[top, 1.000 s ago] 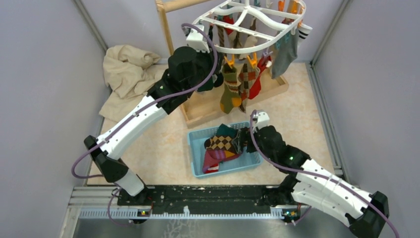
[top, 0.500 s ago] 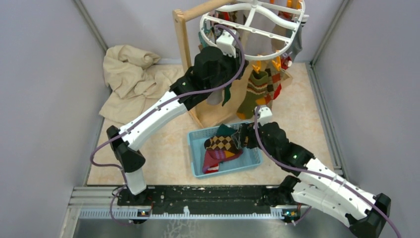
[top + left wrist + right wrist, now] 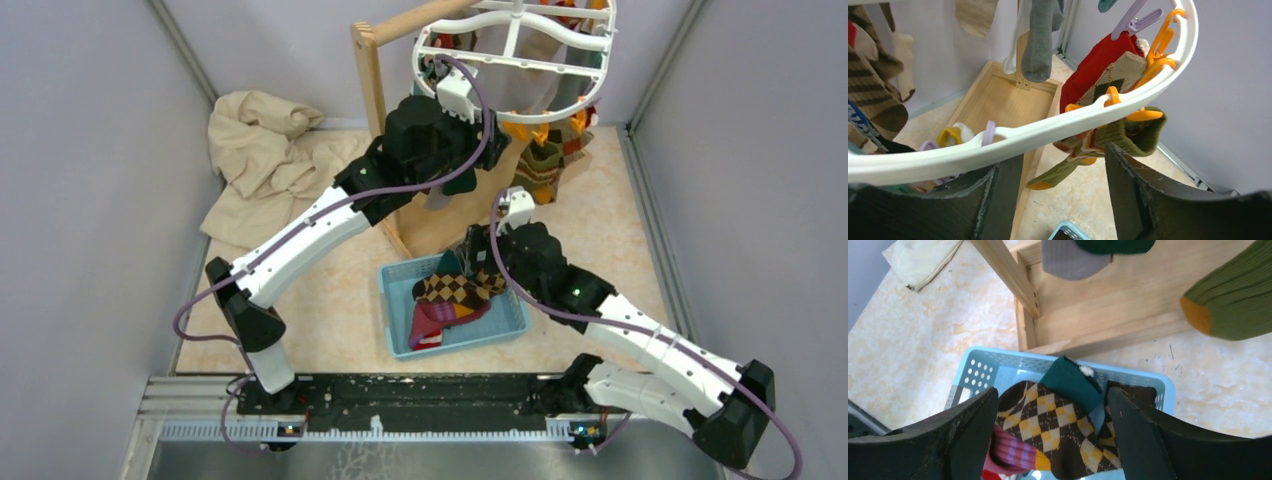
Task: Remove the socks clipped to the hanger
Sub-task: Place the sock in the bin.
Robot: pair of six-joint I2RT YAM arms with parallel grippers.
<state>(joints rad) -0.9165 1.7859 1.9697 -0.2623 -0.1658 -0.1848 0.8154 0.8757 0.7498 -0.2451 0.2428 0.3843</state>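
The white oval hanger (image 3: 515, 48) hangs at the top with several socks clipped under it. In the left wrist view its rim (image 3: 1048, 132) runs just past my fingertips. Beyond it hang a green sock with an orange toe (image 3: 1130, 135), a red sock (image 3: 1093, 70), an argyle sock (image 3: 1122, 74) and a grey sock (image 3: 1040, 40). My left gripper (image 3: 1063, 167) is up at the rim's left side (image 3: 437, 70), open, with nothing between its fingers. My right gripper (image 3: 1053, 410) hovers open over the blue basket (image 3: 398, 288), above a loose brown argyle sock (image 3: 1058, 425).
The light wooden stand (image 3: 368, 75) holds the hanger, and its tray base (image 3: 1108, 315) sits just behind the basket. A large beige cloth (image 3: 265, 150) lies at the back left. Grey walls close in on both sides. More loose socks fill the basket.
My left arm swung right and the hanger and stand shifted with it. My left jaws, shut before, have now parted. My right gripper rose slightly toward the stand.
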